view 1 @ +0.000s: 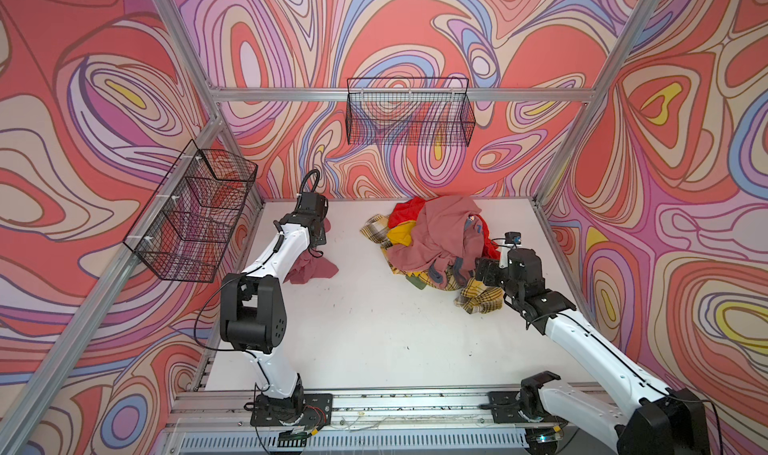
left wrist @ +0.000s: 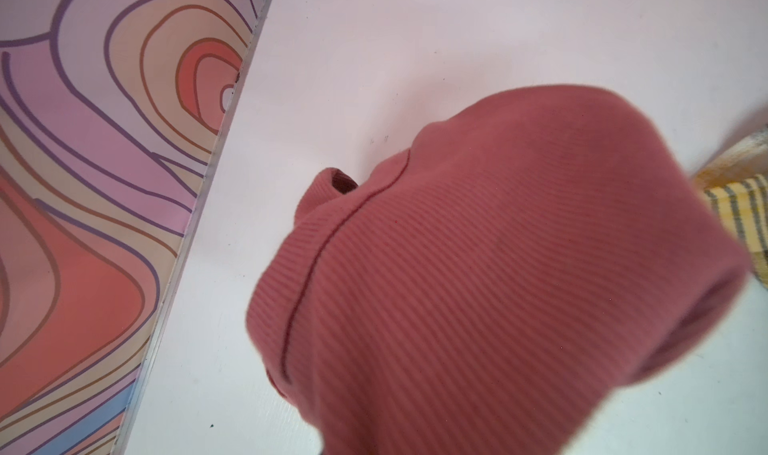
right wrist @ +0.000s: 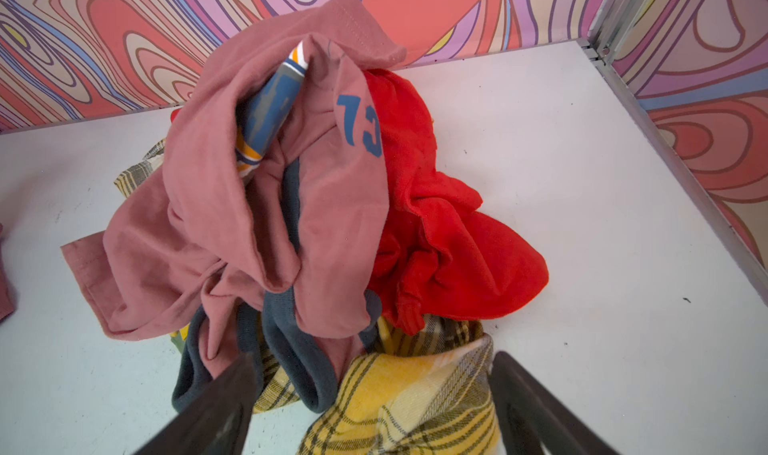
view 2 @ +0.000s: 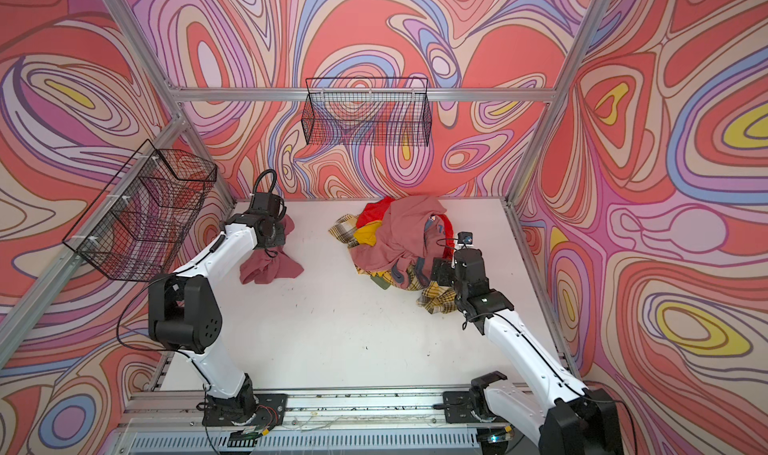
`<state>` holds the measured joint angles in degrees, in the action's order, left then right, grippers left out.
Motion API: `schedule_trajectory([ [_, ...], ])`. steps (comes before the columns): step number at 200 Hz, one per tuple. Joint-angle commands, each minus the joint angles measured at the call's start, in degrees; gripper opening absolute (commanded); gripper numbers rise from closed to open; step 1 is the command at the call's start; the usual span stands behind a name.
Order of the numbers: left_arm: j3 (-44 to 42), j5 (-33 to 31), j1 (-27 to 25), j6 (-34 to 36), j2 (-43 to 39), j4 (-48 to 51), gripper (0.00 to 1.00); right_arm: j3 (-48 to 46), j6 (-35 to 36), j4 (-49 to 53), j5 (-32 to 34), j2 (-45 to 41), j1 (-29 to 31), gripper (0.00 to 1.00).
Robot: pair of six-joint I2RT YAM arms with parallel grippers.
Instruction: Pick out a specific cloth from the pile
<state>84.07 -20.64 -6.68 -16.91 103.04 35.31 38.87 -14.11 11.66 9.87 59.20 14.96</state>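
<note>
Left wrist view alone showed you fine ribbing and a stitched seam on the cloth (left wrist: pixel 498 266), plain dusty rose. Both top views placed it left on the surface (view 1: pixel 374 328), well apart from the pile (view 1: pixel 436 241), your left end effector (view 1: pixel 317 243) clamped on it. Right end effector (right wrist: pixel 374 359) gaped wide, empty.

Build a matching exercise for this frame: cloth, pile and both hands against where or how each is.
1 cloth
2 pile
3 left hand
4 right hand

A open, over plaid fabric
B shut, gripping
C heaped at the table's far right
D hanging, apart from the pile

Pairs: 1-D, 2-C, 3-B, 4-A
</note>
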Motion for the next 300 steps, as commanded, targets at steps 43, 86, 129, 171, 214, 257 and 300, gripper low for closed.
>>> schedule_trajectory([
  [43, -1.2, -1.0, 0.2, -2.0, 4.0, -2.8, 0.0, -2.1, 2.3, 0.2, 1.5, -2.5, -0.4, 0.92],
  [86, -4.5, 1.4, 0.5, -4.4, 5.6, -3.1, 0.0, -2.4, 3.8, -0.5, 0.9, -3.6, -0.4, 0.93],
  [129, -3.7, 3.4, 0.4, -5.2, 9.0, -0.2, 0.0, -2.3, 4.4, -0.8, 0.3, -3.7, -0.4, 0.93],
  [171, -4.4, 4.1, 0.4, -5.3, 9.1, 0.3, 0.0, -2.4, 4.5, -0.8, 0.7, -3.7, -0.4, 0.94],
  [214, -4.8, 2.4, 0.5, -5.3, 9.8, 1.9, 0.0, -2.5, 4.8, -0.9, 1.0, -3.7, -0.4, 0.94],
  [257, -5.1, 3.9, 0.5, -5.6, 9.3, 2.2, 0.07, -2.8, 5.2, -1.7, 1.0, -3.8, -0.4, 0.94],
  [300, -7.7, 4.2, 0.5, -6.4, 6.7, 0.7, 0.69, -3.3, 6.2, -2.8, 1.5, -4.1, -0.4, 0.95],
])
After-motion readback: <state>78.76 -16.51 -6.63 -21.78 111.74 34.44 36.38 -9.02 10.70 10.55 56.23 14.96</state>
